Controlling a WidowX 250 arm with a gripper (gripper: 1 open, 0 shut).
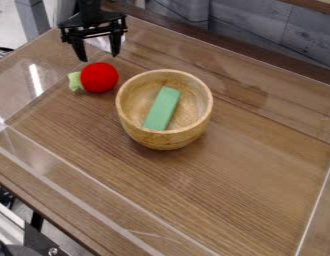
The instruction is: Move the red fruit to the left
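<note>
The red fruit lies on the wooden table at the left, its light green leafy top pointing left. My gripper hangs just behind and above it, pointing straight down, open, with nothing between its dark fingers. A small gap separates the fingertips from the fruit.
A wooden bowl stands right of the fruit and holds a flat green block. Clear plastic walls ring the table surface on the left and front. Wood table stretches to the right and front.
</note>
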